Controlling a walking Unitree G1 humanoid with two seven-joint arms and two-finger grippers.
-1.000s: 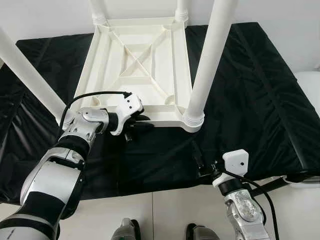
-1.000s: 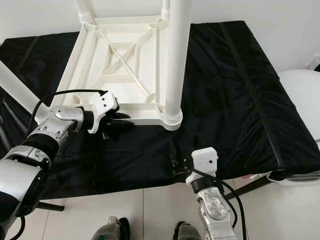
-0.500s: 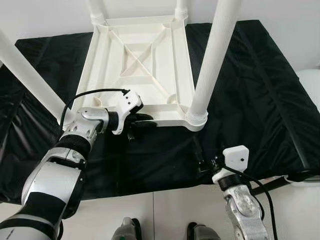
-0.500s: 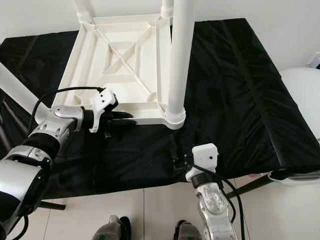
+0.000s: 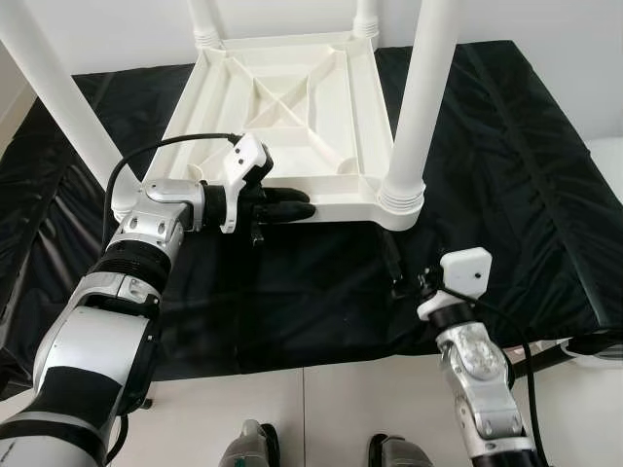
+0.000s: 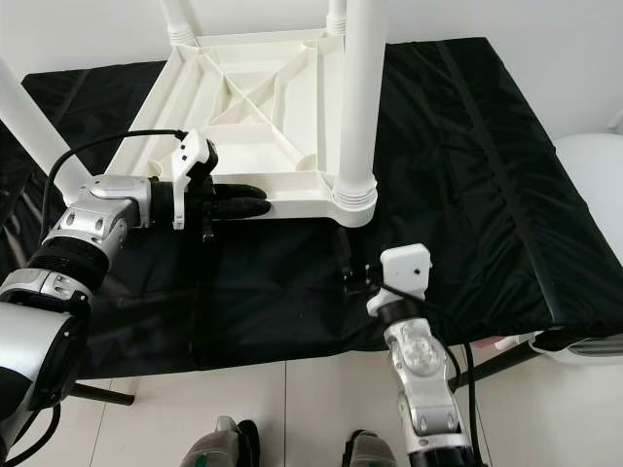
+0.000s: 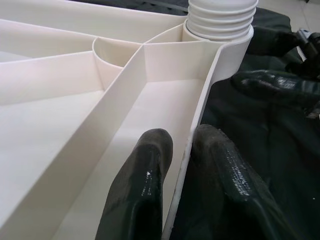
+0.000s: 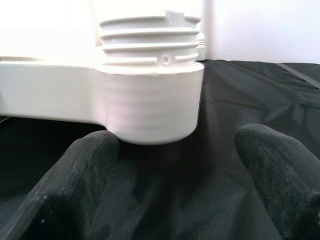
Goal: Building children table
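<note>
On the black-draped desk (image 5: pixel 506 195): white children's table (image 5: pixel 292 107), inverted, legs up. Left gripper (image 5: pixel 287 208) pinching its near rim. Right gripper (image 6: pixel 348 277) spread, just short of near-right leg socket (image 5: pixel 401 202). Step: lifting frame's near edge. Next: probably seat or tighten that leg.

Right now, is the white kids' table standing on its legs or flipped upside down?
Upside down. The white table is top-down, its near edge lifted off the black cloth, ribbed underside showing, legs pointing up. The left tool pinches its near rim.
</note>
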